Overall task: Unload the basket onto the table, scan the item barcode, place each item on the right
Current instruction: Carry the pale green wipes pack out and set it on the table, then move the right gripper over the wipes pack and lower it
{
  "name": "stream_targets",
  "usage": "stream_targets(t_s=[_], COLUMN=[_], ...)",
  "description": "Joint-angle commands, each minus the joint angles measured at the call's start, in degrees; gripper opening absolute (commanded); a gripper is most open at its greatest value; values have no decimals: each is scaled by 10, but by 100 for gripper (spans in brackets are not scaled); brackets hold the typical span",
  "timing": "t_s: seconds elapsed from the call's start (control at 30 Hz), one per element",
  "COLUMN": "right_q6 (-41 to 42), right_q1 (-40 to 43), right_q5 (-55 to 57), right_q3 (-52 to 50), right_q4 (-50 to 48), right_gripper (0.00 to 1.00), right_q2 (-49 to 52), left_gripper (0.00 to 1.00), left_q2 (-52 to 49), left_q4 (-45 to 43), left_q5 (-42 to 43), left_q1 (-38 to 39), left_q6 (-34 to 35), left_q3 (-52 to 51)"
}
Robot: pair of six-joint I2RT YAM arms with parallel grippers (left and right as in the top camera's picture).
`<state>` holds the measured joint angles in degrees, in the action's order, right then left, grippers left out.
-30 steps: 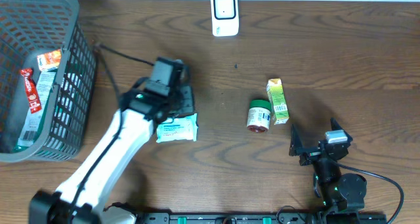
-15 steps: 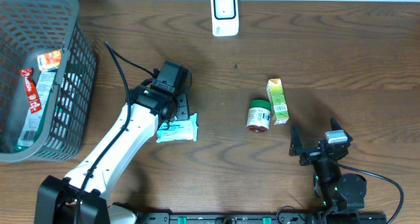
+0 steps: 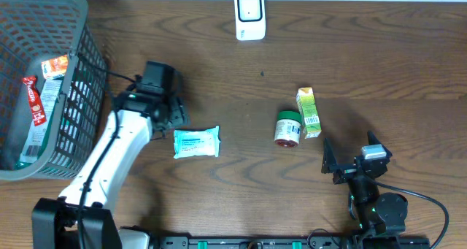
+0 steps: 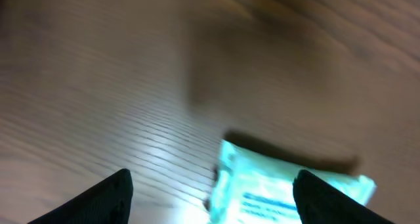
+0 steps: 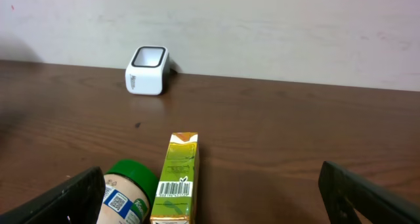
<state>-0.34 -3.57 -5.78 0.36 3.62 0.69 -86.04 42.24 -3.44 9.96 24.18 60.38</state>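
A pale turquoise packet (image 3: 196, 142) lies flat on the wooden table, blurred in the left wrist view (image 4: 289, 191). My left gripper (image 3: 169, 115) hovers just up and left of it, open, with nothing between its fingers (image 4: 210, 199). The white scanner (image 3: 249, 15) stands at the far edge of the table (image 5: 147, 69). My right gripper (image 3: 349, 155) rests open at the near right (image 5: 216, 195), facing a green carton (image 5: 176, 178) whose barcode (image 5: 176, 187) faces up.
A green-lidded jar (image 3: 287, 128) lies against the left side of the green carton (image 3: 309, 112). A grey mesh basket (image 3: 82, 81) holding several packets stands at the far left, close to my left arm.
My left gripper has opened and drawn away to the left. The packet stays on the table. The right arm has not moved.
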Motion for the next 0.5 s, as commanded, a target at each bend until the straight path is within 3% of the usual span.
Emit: stream_targets(t_s=[0.0,0.47], right_q6=[9,9], right_q1=[-3,-3], right_q5=[-1,-1], right_q3=[0,0], right_q4=[2,2], right_gripper=[99,99], right_q2=[-2,-2], left_gripper=[91,93], left_q2=[-2,-2], left_q4=[-5,-5], left_q5=[0,0], left_q1=[-47,-76], left_q6=[2,1], left_q3=[-7,-7])
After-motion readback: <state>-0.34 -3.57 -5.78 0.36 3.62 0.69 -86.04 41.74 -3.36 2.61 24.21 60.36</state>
